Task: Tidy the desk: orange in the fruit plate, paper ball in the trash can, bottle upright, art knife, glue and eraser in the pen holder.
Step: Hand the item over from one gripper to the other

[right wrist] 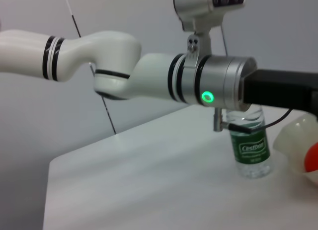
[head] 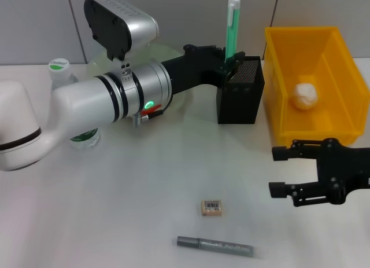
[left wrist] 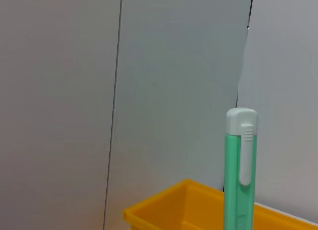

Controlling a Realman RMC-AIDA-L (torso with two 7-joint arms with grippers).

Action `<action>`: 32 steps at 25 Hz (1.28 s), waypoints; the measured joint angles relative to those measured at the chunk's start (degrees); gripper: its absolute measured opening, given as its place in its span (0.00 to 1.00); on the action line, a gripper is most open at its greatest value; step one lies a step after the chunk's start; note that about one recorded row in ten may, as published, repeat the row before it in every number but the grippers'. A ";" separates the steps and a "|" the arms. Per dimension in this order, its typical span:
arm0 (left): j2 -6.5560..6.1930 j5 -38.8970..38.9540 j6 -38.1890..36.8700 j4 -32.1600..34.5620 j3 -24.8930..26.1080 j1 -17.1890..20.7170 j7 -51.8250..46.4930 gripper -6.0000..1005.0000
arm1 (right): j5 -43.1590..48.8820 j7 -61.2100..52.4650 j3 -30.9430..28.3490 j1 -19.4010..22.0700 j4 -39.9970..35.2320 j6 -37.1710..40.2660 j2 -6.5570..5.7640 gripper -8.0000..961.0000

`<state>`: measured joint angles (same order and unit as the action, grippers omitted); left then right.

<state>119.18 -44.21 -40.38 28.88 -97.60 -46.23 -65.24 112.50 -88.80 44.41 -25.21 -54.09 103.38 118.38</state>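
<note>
My left gripper point(head: 230, 62) is shut on a green art knife point(head: 232, 28) with a white cap point(left wrist: 241, 170), held upright just above the black mesh pen holder point(head: 243, 97). The eraser point(head: 211, 208) and the grey stick lie on the table near the front. A paper ball point(head: 304, 95) rests inside the yellow trash can point(head: 347, 77). The bottle point(head: 60, 71) stands upright at the left, partly behind my left arm. The orange point(right wrist: 312, 163) shows in the fruit plate point(right wrist: 293, 138) in the right wrist view and barely in the head view. My right gripper point(head: 277, 171) hovers open at the right, holding nothing.
The pale fruit plate point(head: 167, 51) sits behind my left arm at the back. The trash can's yellow rim point(left wrist: 164, 205) shows beyond the art knife. My left arm spans the table's back half. A grey panelled wall stands behind the table.
</note>
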 joint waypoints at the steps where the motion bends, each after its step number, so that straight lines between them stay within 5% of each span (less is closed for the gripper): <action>1: 0.00 0.00 0.02 -0.02 -0.09 0.12 -0.02 0.21 | 0.00 0.03 -0.50 0.06 -0.23 0.30 -0.03 0.87; 14: -0.05 -0.08 -0.71 -1.20 -0.17 0.83 0.39 0.21 | -2.30 0.71 -12.23 0.95 -5.89 3.40 0.52 0.87; 26: -0.70 -4.41 -7.36 -0.54 0.41 4.17 1.03 0.21 | -9.37 1.58 -11.20 -3.52 -3.33 -5.05 0.71 0.87; 32: -1.66 -4.49 -13.50 1.47 1.98 8.01 2.17 0.21 | -9.72 1.78 -5.61 -6.04 -2.23 -9.45 0.75 0.87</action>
<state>117.52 -48.71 -53.88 30.35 -95.62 -38.22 -63.06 102.78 -87.02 38.80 -31.25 -56.32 93.93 119.13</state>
